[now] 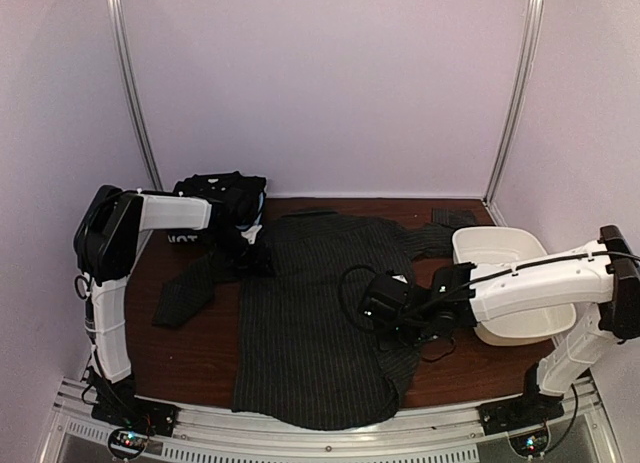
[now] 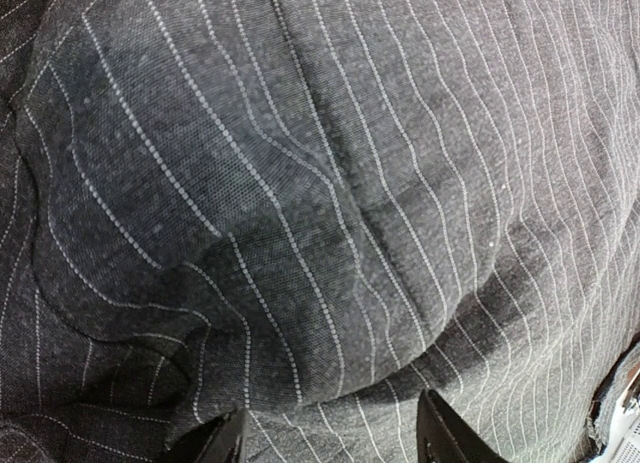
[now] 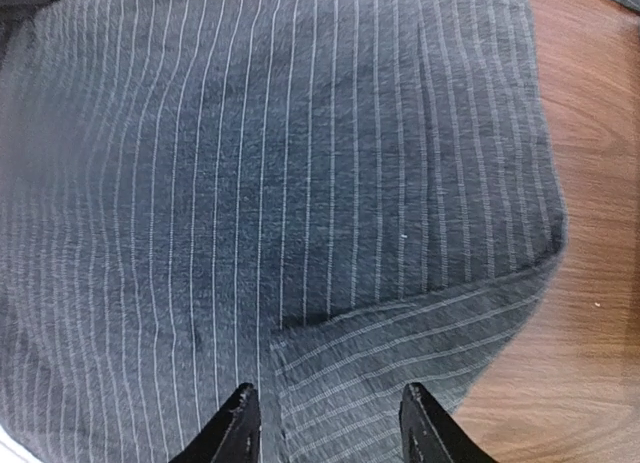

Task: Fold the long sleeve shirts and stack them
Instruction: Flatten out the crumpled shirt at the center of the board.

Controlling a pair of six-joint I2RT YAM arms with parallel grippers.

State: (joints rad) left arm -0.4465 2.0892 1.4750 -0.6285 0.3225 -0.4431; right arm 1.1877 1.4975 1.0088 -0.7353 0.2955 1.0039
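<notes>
The table (image 1: 190, 353) is dark reddish-brown wood with a smooth sheen, boxed in by plain pale lilac walls (image 1: 320, 83) with slim metal posts (image 1: 135, 83) at the corners. Across the middle lies the pinstriped shirt (image 1: 310, 323), a soft charcoal weave with fine pale lines. It is spread mostly flat, its hem reaching the near edge and one sleeve (image 1: 190, 288) trailing off to the left. The cloth rumples into shallow waves near the shoulder and laps over itself along the right edge. The left fingers (image 1: 248, 241) are spread apart over the shoulder area, nothing pinched between them. The right fingers (image 1: 378, 308) are likewise spread above the folded right edge. A black shirt (image 1: 225, 191) sits bundled at the far left corner. A smooth white tub (image 1: 500, 238) stands on the right, just beside the pinstriped cloth.
</notes>
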